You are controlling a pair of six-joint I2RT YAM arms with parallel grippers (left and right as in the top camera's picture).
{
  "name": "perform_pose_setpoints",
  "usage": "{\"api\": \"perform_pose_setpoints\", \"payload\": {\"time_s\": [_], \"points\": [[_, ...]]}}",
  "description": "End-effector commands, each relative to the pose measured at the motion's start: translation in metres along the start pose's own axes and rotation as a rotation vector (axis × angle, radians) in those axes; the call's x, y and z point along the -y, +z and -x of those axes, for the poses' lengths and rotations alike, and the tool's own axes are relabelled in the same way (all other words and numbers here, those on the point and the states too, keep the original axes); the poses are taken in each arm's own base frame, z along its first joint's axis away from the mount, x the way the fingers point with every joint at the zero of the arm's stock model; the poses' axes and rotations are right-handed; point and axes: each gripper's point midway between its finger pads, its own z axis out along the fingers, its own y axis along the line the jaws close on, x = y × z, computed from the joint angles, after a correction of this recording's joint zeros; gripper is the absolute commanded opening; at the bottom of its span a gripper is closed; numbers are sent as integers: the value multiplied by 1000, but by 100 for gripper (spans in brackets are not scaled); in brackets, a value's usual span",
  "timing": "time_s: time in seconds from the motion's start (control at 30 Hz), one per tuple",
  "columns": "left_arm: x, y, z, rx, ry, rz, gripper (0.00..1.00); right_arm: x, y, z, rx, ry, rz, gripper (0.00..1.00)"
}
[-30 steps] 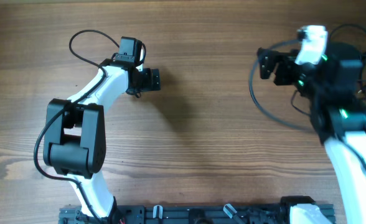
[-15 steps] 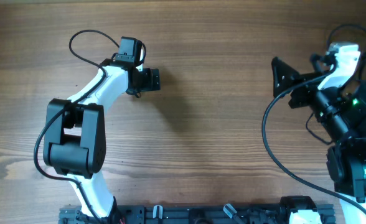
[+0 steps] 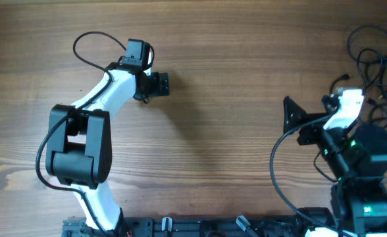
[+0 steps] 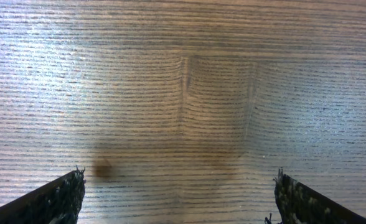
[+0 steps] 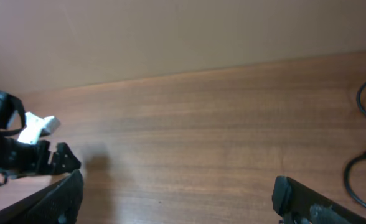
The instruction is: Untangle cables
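At far right, the cables [image 3: 376, 58] lie tangled as the right gripper [image 3: 291, 117] retreats nearer, jaws spread and empty; left gripper [image 3: 159, 83] likewise.

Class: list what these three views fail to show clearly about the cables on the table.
Overhead: the cables run off the right edge and may continue under the right arm; cord count and knots are too fine to tell.
Right wrist: only two loops show at the right edge; the rest is cut off.
Left wrist: only bare table; no cables in view.
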Motion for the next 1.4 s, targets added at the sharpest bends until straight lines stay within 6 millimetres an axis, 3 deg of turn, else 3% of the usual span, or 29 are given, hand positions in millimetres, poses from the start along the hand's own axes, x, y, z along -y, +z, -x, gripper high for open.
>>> {"api": "perform_pose_setpoints", "payload": {"time_s": [0.0, 0.2, 0.4, 0.6, 0.7, 0.8, 0.93, 1.13, 1.23, 1.33, 1.37], "points": [[-3, 2, 0, -2, 16, 15, 100, 4, 0, -14, 54, -9, -1, 100], [-3, 2, 0, -2, 16, 15, 100, -15, -16, -10, 230, -116, 82, 100], [-3, 2, 0, -2, 16, 15, 100, -41, -59, 23, 553, -296, 154, 100], [-3, 2, 0, -2, 16, 15, 100, -46, -90, 34, 767, -340, 168, 99], [-3, 2, 0, -2, 16, 15, 100, -47, -92, 36, 829, -348, 173, 100], [-3, 2, 0, -2, 16, 15, 100, -45, -87, 30, 869, -352, 176, 100], [-3, 2, 0, -2, 16, 15, 100, -36, -64, 2, 848, -348, 170, 100], [-3, 2, 0, -2, 16, 15, 100, -9, -25, -33, 632, -293, 68, 100], [-3, 2, 0, -2, 16, 15, 100, 8, -5, -62, 482, -259, 4, 100], [-3, 2, 0, -2, 16, 15, 100, 26, 7, -90, 355, -207, -64, 100], [-3, 2, 0, -2, 16, 15, 100, 26, 7, -88, 362, -214, -65, 100]]}}
